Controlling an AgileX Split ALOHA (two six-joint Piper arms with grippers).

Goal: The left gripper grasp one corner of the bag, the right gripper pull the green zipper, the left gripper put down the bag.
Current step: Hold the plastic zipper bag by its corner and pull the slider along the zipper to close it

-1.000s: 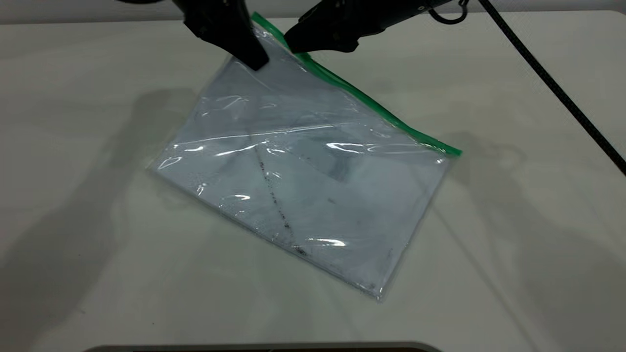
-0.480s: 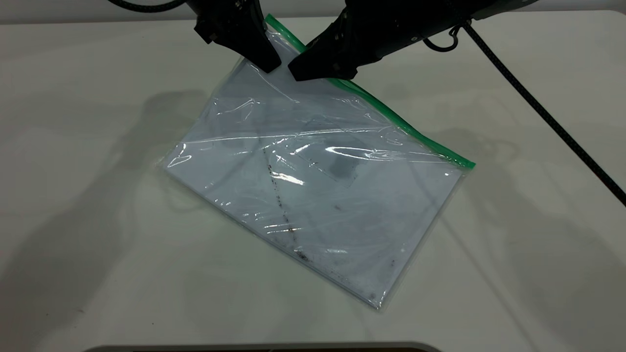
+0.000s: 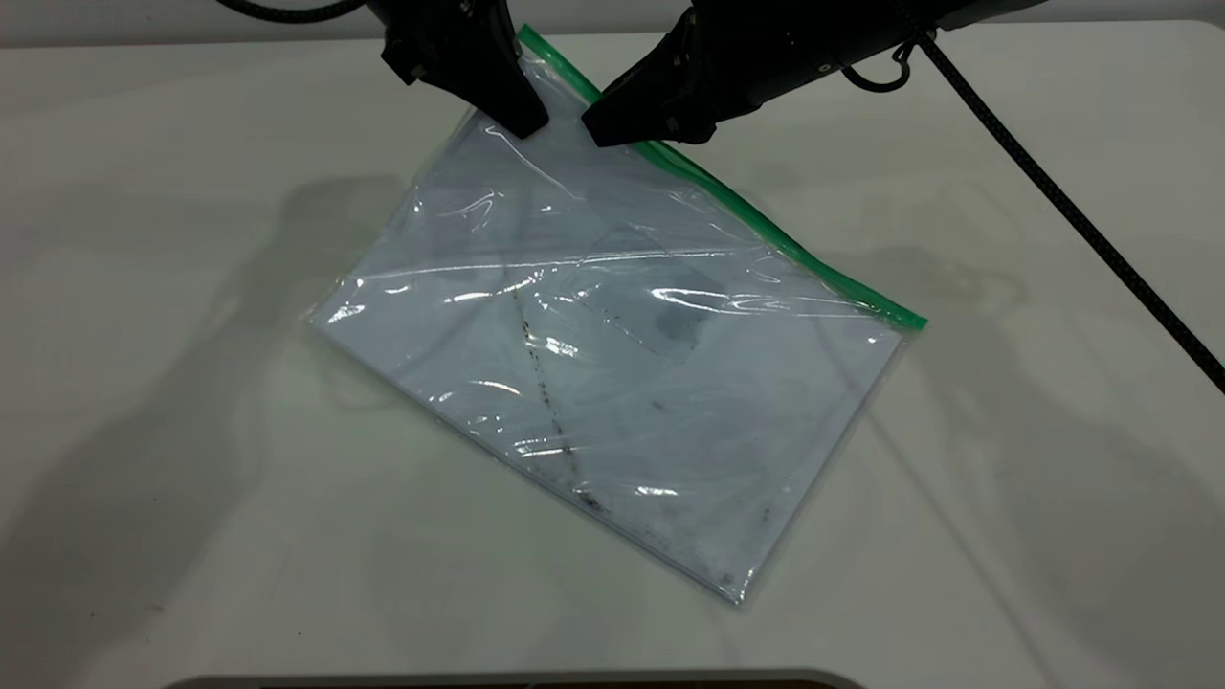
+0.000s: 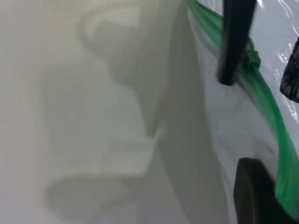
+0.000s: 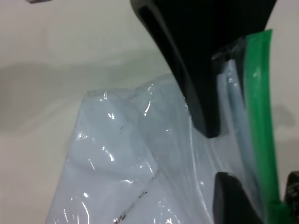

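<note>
The clear bag (image 3: 622, 364) with a white sheet and a dark streak lies slanted on the table, its far end raised. The green zipper (image 3: 766, 225) runs along its right long edge. My left gripper (image 3: 524, 122) is shut on the bag just below the far corner (image 3: 526, 38). My right gripper (image 3: 603, 134) is right beside it on the zipper. In the right wrist view the right gripper (image 5: 264, 191) straddles the green strip (image 5: 259, 93) with a small gap. The left wrist view shows the green strip (image 4: 252, 58) between the left gripper's fingers.
The right arm's black braided cable (image 3: 1053, 191) runs across the white table (image 3: 191, 478) towards the right edge. A dark rim (image 3: 517, 681) shows at the table's front edge.
The left gripper has carried the bag's corner to the right and the bag has shifted with it. The right gripper has come down onto the green zipper beside it.
</note>
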